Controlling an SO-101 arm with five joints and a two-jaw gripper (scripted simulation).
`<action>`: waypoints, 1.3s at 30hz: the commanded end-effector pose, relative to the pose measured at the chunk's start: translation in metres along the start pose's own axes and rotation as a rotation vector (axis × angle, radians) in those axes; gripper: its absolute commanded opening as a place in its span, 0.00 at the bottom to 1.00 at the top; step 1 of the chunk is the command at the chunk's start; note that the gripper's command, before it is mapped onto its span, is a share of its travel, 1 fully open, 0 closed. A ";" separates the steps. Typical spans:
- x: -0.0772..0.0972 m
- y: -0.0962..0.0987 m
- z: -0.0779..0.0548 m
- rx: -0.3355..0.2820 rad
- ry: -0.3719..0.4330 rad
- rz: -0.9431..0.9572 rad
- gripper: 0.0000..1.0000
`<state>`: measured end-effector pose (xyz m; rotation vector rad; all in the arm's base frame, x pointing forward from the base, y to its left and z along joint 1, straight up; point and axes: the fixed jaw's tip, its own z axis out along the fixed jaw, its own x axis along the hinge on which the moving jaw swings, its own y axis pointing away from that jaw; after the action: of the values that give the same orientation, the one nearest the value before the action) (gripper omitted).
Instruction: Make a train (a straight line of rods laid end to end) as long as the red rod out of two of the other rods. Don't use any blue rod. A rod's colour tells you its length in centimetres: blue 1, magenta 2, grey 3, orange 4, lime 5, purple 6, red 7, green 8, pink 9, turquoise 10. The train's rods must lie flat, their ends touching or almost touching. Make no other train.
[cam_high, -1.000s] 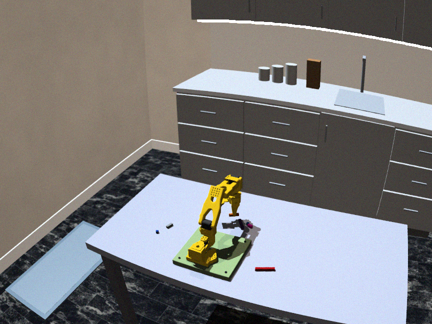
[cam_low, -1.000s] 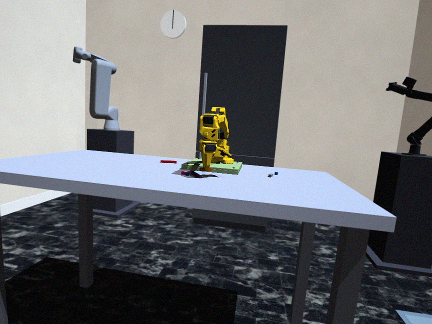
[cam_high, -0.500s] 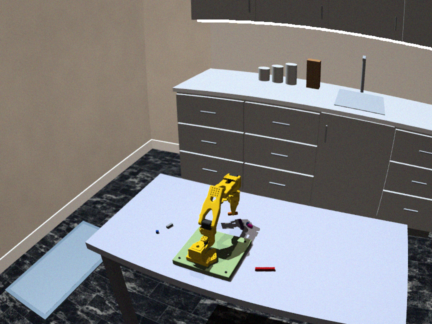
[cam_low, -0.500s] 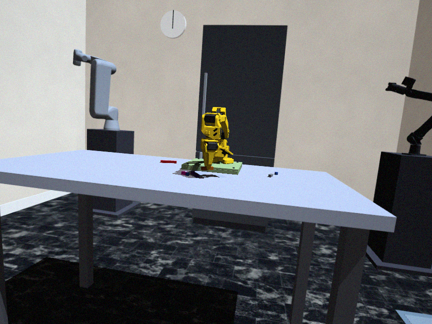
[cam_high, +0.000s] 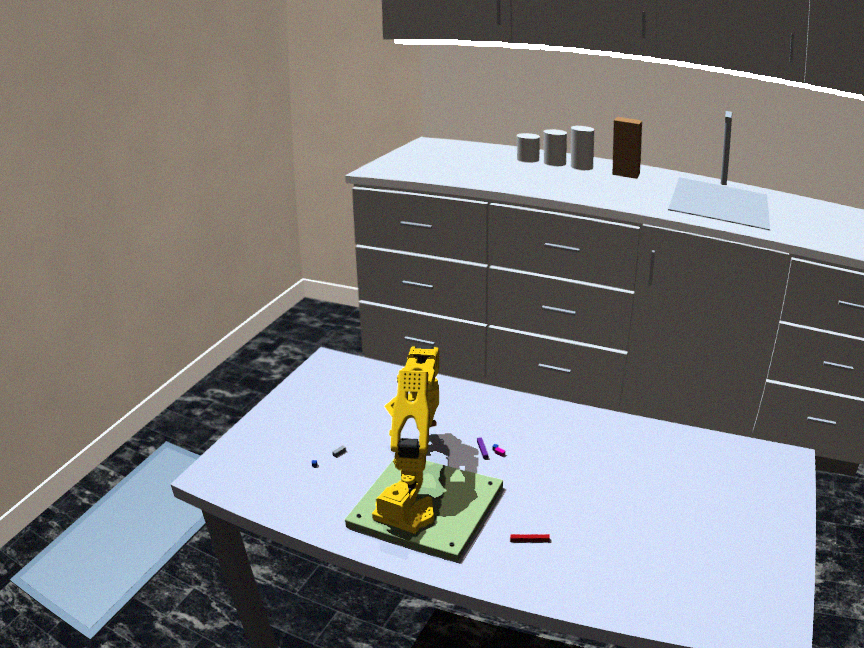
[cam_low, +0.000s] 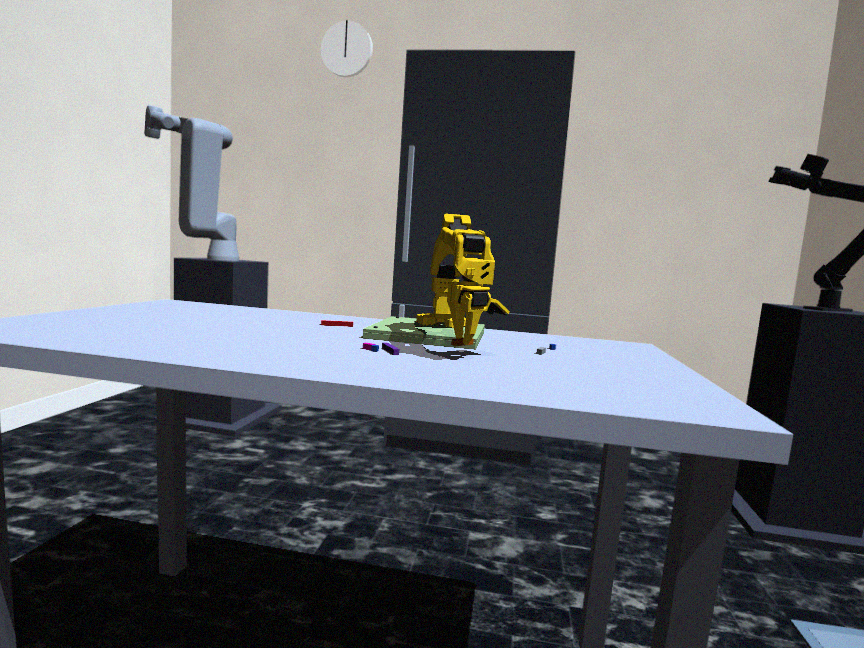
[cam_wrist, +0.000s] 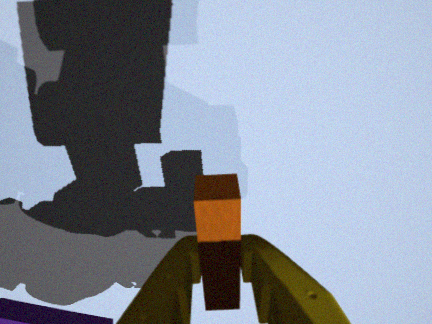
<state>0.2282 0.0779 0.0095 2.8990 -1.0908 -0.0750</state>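
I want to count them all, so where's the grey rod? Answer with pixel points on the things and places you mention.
In the top view, the grey rod (cam_high: 339, 451) (cam_low: 540, 350) is left of the yellow arm (cam_high: 413, 418) (cam_low: 474, 268), beside a blue rod (cam_high: 314, 463) (cam_low: 552, 346).

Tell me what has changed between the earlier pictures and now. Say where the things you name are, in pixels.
The yellow robot arm (cam_high: 413, 411) (cam_low: 474, 268) has swung left in the top view and right in the exterior view. Behind it, the pale grey arm's (cam_low: 200, 174) tip has dipped slightly. Nothing was taken or let go: the gripper (cam_low: 465, 341) (cam_wrist: 220, 260) still holds the orange rod (cam_low: 457, 342) (cam_wrist: 218, 220). The red rod (cam_high: 529, 537) (cam_low: 336, 323) and grey rod (cam_high: 339, 451) (cam_low: 540, 350) stayed put.
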 end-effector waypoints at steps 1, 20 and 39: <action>-0.035 -0.019 -0.003 0.022 0.019 -0.108 0.00; -0.143 -0.028 0.003 0.013 0.038 -0.444 0.00; -0.145 -0.028 0.004 0.013 0.039 -0.452 0.00</action>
<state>0.1383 0.1930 0.0057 3.0672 -0.4054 -0.0355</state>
